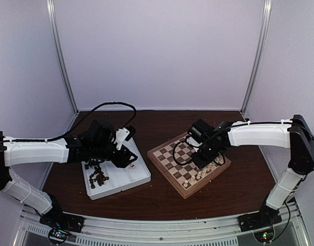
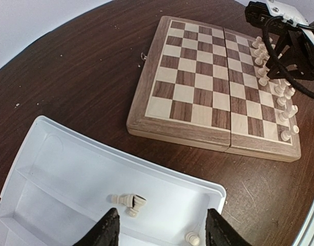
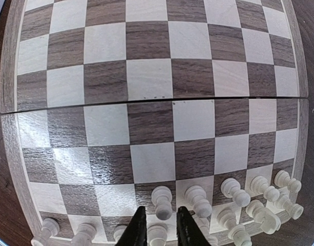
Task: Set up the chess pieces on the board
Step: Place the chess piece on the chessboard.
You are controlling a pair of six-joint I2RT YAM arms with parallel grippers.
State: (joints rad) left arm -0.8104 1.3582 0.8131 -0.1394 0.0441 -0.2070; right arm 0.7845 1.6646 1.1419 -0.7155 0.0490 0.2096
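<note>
Right gripper [image 3: 161,210] sat low over the board [image 3: 146,77], jaws parted only narrowly. One cream piece [image 3: 157,234] stood between the fingers; whether the pads touched it could not be made out. More cream chess pieces [image 3: 233,189] stood in rows to either side of those jaws, along the board's edge.

Left gripper [image 2: 162,212] hung over the white tray [image 2: 54,154], jaws spread wide and empty. Two toppled cream pieces [image 2: 128,200] lay just ahead of its left finger, and a lone cream piece [image 2: 192,238] lay just inside its right finger. Dark pieces [image 1: 98,174] were heaped in the tray's other compartment, off to that gripper's side.
</note>
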